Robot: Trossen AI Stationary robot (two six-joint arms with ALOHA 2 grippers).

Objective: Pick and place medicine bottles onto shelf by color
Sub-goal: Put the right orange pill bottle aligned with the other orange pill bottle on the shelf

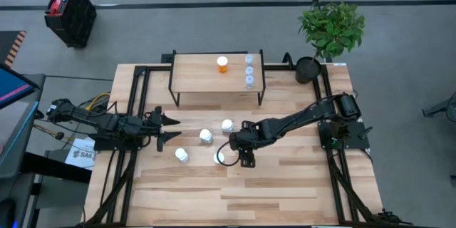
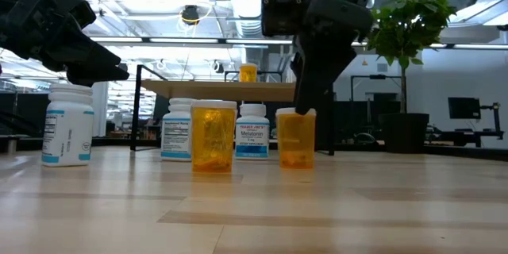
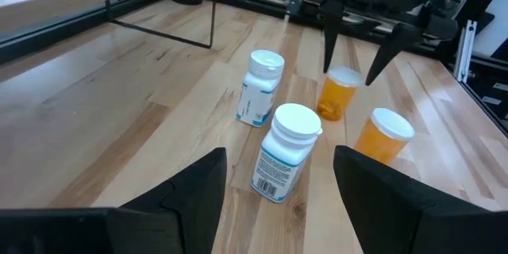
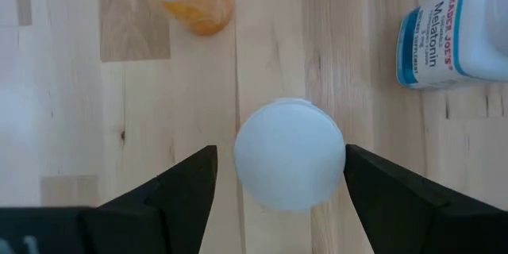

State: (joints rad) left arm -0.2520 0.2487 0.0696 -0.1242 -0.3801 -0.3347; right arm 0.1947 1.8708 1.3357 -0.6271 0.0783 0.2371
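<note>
Several medicine bottles stand upright on the table. My right gripper points steeply down, open, over an orange bottle. Its fingers stand on either side of the bottle's white cap, one finger close beside it. The low view shows the fingers down at the level of that bottle. A second orange bottle and white bottles stand around it. On the shelf stand an orange bottle and three clear bluish bottles. My left gripper waits open at the table's left.
A potted plant stands at the table's far right corner. The shelf's black legs stand at the far middle of the table. Bare wood lies along the near edge.
</note>
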